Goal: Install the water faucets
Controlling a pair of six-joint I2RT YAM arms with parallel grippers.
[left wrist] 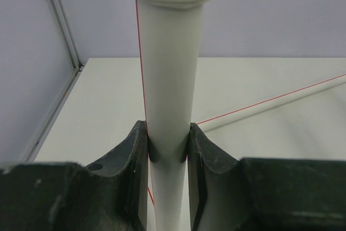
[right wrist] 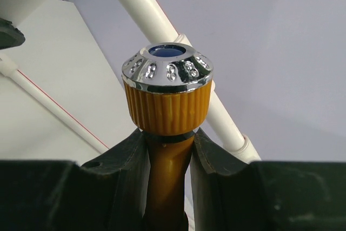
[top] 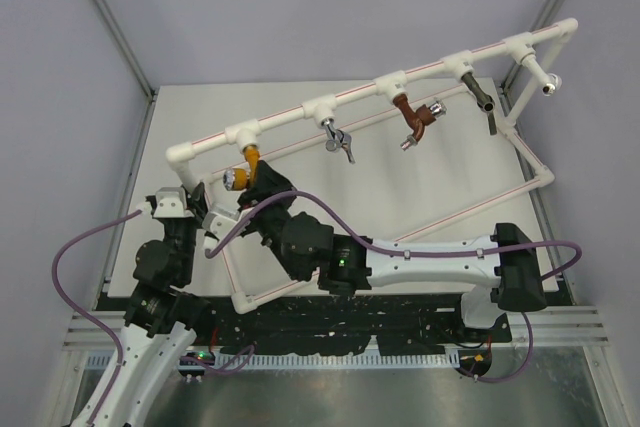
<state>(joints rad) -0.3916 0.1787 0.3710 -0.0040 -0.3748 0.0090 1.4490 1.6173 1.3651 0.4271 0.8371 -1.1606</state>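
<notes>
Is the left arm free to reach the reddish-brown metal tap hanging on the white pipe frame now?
Probably not. Its end effector is shut on a white plastic pipe, and the reddish-brown metal tap hangs far off, past the right arm.

White-black arms point(top: 430, 257), purple cables point(top: 60, 267), dark hands point(left wrist: 168, 133) point(right wrist: 168, 133)

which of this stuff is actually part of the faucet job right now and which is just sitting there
In the job:
orange-yellow faucet, clamped by the right gripper
white pipe frame, clamped by the left gripper

Not in play:
reddish-brown tap
silver tap
dark tap
far-right tap
purple cables
</notes>
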